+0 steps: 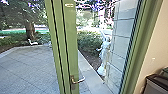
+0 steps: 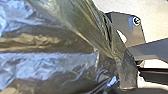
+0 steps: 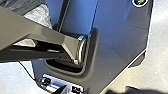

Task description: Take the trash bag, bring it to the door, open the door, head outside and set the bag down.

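Note:
The shiny dark trash bag (image 2: 50,60) spreads large and creased before my left wrist camera, its film drawn together into a narrow gather. At that gather my left gripper (image 2: 127,72) is shut on the bag. Part of what looks like the same bag (image 3: 37,15) shows beside the robot's base in the right wrist view. In the head view, the green-framed door (image 1: 68,45) stands upright ahead, with a metal lever handle (image 1: 78,80) low on its frame. How far the door is open I cannot tell.
A paved yard (image 1: 27,67) stretches outside, bordered by bushes (image 1: 87,41) and a tree (image 1: 30,28). A white statue (image 1: 103,50) stands near a tiled wall (image 1: 122,37). Indoors on the right are a beige wall (image 1: 156,45) and a dark bin-like box (image 1: 156,85).

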You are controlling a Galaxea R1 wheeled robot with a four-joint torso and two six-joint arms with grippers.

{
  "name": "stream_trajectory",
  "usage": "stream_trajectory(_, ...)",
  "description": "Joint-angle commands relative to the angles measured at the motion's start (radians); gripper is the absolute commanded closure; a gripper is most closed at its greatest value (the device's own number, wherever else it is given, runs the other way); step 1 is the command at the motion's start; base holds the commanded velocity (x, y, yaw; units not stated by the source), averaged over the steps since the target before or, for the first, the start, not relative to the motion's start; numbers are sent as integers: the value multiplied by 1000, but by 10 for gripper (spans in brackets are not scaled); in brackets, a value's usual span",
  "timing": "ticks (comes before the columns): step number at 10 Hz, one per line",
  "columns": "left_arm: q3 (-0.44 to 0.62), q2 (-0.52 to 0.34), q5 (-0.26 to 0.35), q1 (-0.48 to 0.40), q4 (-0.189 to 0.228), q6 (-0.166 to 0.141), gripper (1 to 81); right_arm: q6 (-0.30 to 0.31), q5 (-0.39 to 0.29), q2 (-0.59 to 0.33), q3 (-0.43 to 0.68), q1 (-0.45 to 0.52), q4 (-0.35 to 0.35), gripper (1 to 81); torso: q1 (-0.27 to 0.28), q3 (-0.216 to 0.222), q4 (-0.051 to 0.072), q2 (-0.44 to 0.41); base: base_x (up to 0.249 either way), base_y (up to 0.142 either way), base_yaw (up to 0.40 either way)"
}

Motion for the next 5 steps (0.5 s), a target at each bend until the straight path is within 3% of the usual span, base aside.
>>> stream_trajectory(1, 7, 1, 64, -48, 11, 11, 811, -2, -59, 5, 2, 35, -8, 10, 0, 0, 0, 0, 0, 0, 0)
stream_trajectory(5, 7, 1, 67, -48, 34, 9, 811, -2, -57, 5, 2, 37, -8, 10, 0, 0, 0, 0, 0, 0, 38)
